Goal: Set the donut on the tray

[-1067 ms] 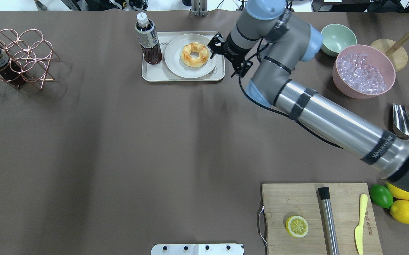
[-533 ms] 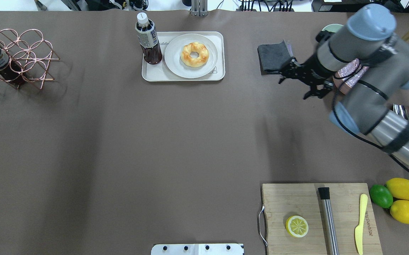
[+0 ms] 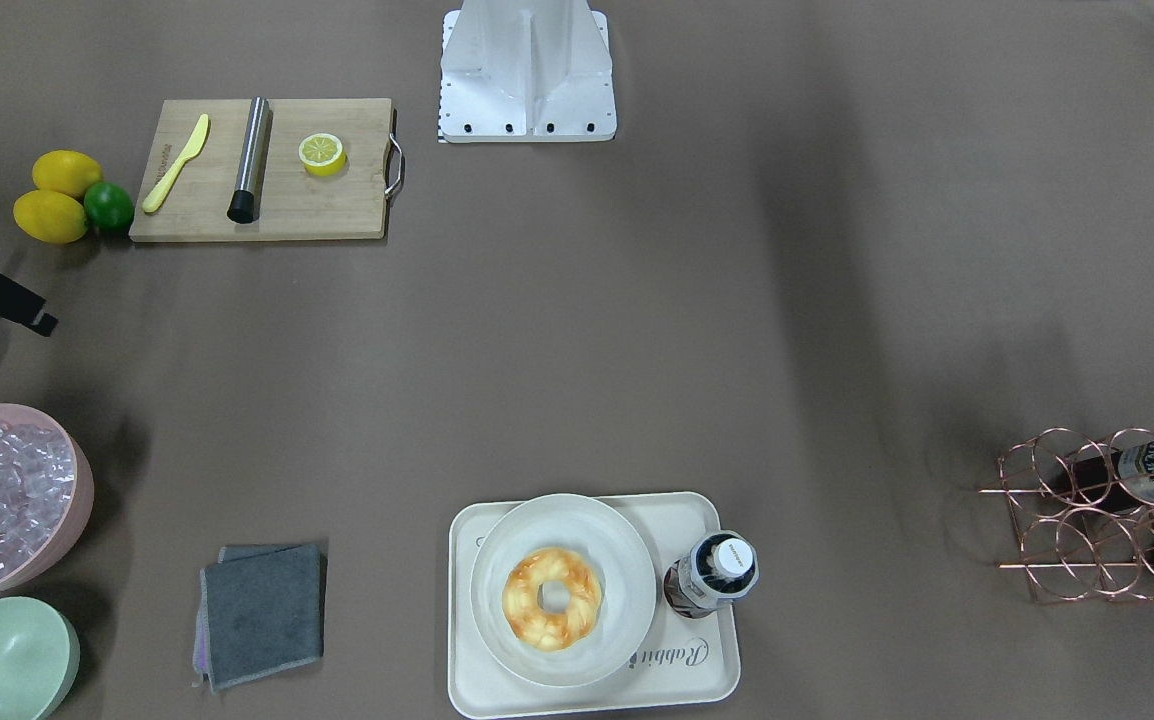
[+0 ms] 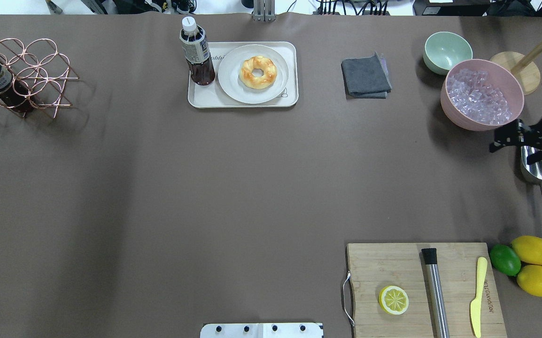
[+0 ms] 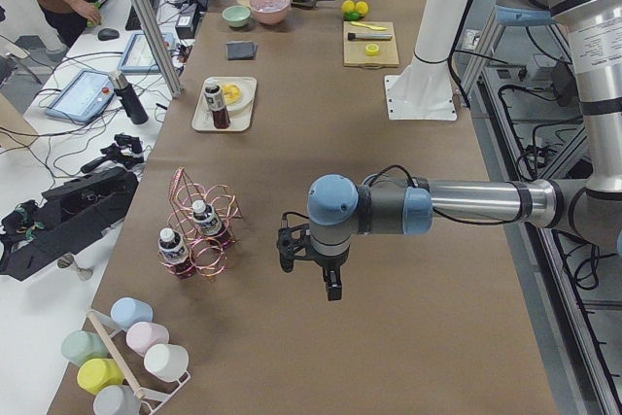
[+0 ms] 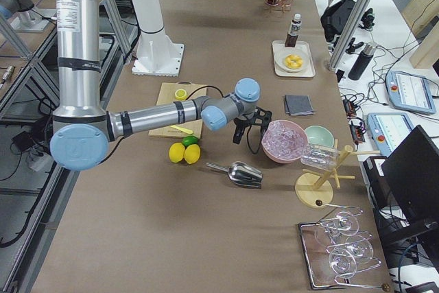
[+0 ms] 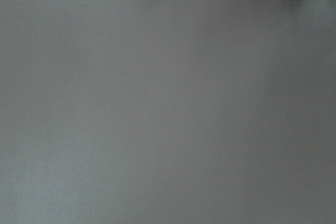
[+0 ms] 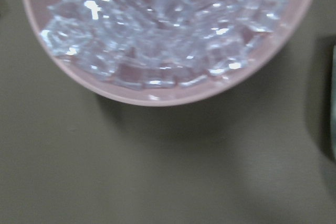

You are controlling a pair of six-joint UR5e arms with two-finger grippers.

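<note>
- Overhead exterior view: the donut [image 4: 258, 72] lies in the middle of a round white plate [image 4: 231, 89], and the plate sits on the tray [image 4: 205, 99] at the far side of the worktop [image 4: 205, 188].
- A bottle [image 4: 197, 51] of dark drink stands upright on the tray's left end, just beside the plate.
- Nothing touches the donut; both arms are well apart from the tray.
- The right gripper [image 4: 506, 136] hangs at the right edge of this view, between the pink bowl [image 4: 454, 110] of clear ice cubes and the metal scoop [image 4: 538, 171]. Its fingers look spread and nothing is between them.
- The right wrist-mounted view looks down on the bowl's near rim and the ice, with bare worktop below it.
- The left gripper [image 5: 309, 269] shows only in the exterior left view, pointing down over bare worktop near the copper wire rack [image 5: 199, 230] with its two bottles. Whether it is released or clenched I cannot tell.
- The left wrist-mounted view gives only plain worktop surface.
- A folded grey cloth [image 4: 365, 75] lies between the tray and the bowls.
- In the front-facing view the word "Rabbit" reads on the tray's rim beside the plate.
</note>
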